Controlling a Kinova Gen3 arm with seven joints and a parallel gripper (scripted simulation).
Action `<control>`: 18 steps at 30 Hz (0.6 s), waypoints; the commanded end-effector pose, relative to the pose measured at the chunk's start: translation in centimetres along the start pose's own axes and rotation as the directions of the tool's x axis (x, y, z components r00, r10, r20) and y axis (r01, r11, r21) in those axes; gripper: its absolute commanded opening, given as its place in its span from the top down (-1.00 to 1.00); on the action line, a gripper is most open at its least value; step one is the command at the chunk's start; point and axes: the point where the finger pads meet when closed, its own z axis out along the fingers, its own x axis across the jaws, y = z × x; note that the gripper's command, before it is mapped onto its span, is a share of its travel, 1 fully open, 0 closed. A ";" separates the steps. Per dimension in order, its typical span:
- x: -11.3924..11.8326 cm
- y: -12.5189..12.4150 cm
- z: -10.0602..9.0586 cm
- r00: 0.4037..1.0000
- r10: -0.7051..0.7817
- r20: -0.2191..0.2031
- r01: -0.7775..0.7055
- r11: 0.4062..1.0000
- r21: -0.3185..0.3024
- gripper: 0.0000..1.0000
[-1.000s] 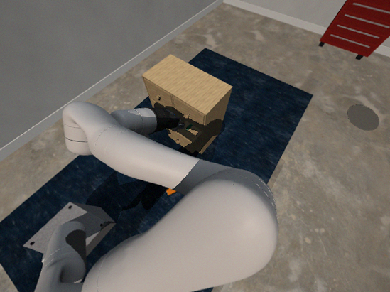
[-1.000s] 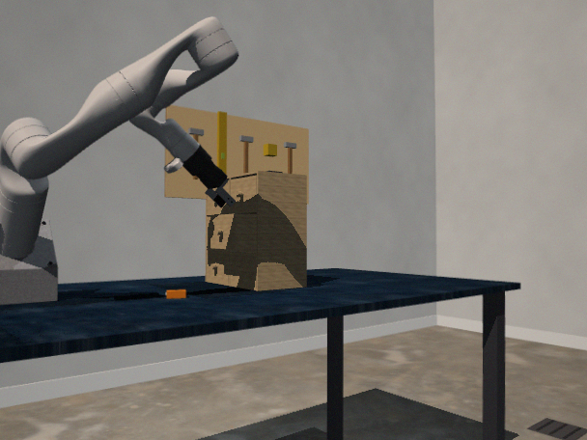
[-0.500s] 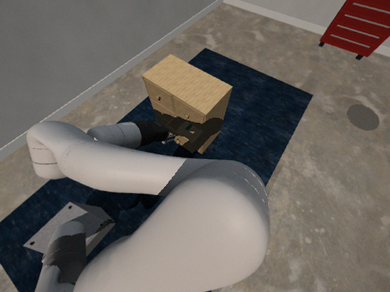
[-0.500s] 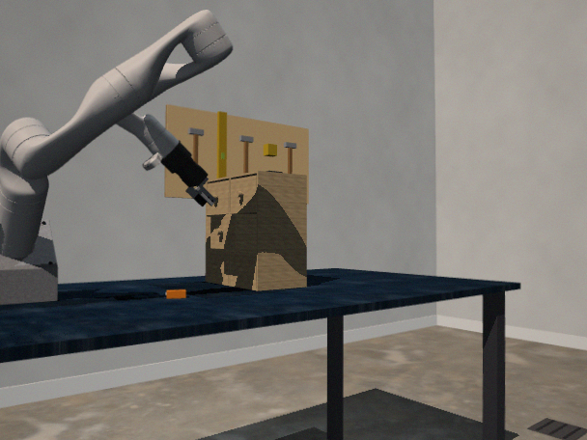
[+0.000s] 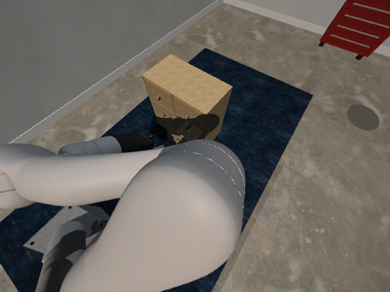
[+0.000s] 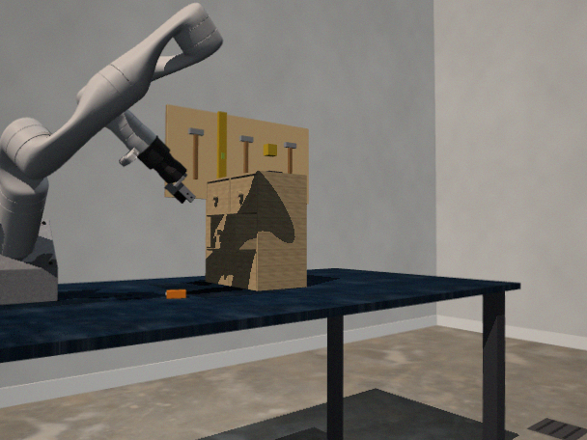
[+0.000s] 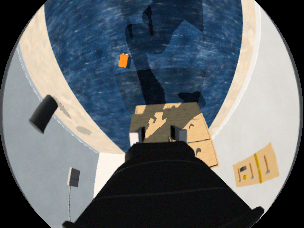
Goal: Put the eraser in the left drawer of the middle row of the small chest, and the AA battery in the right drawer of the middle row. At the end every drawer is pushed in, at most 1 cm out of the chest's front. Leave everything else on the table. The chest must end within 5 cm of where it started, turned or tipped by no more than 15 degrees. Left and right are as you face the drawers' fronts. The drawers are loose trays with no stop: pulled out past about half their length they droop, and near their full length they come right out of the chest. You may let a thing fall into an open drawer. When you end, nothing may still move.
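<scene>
The wooden chest (image 6: 258,229) stands on the dark blue table top, its drawer fronts facing my arm. The right drawer of the middle row (image 5: 181,128) is pulled partly out and lies in shadow. A small green AA battery (image 5: 189,127) lies inside it. The orange eraser (image 6: 176,293) lies on the table in front of the chest and also shows in the wrist view (image 7: 123,61). My gripper (image 6: 185,195) is open and empty. It hangs in front of the top row, above the open drawer and a little back from the chest (image 7: 170,129).
My arm's large links (image 5: 173,210) hide the near part of the table in the top view. My base (image 6: 24,280) stands at the table's left end. A tool board with hammers (image 6: 237,150) hangs on the wall behind the chest.
</scene>
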 end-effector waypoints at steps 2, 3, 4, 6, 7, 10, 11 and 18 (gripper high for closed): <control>0.5 -0.1 -0.8 1.000 -0.013 -0.011 0.013 1.000 -0.012 -1.00; 0.5 -0.2 -0.9 1.000 -0.013 -0.011 0.013 1.000 -0.012 -1.00; 0.5 -0.2 -0.9 1.000 -0.013 -0.011 0.013 1.000 -0.012 -1.00; 0.5 -0.2 -1.0 1.000 -0.013 -0.011 0.013 1.000 -0.012 -1.00; 0.5 -0.2 -1.0 1.000 -0.013 -0.011 0.013 1.000 -0.012 -1.00; 0.5 -0.2 -1.0 1.000 -0.013 -0.011 0.013 1.000 -0.012 -1.00; 0.5 -0.2 -1.0 1.000 -0.013 -0.011 0.013 1.000 -0.012 -1.00; 0.5 -0.2 -1.0 1.000 -0.013 -0.011 0.013 1.000 -0.011 -1.00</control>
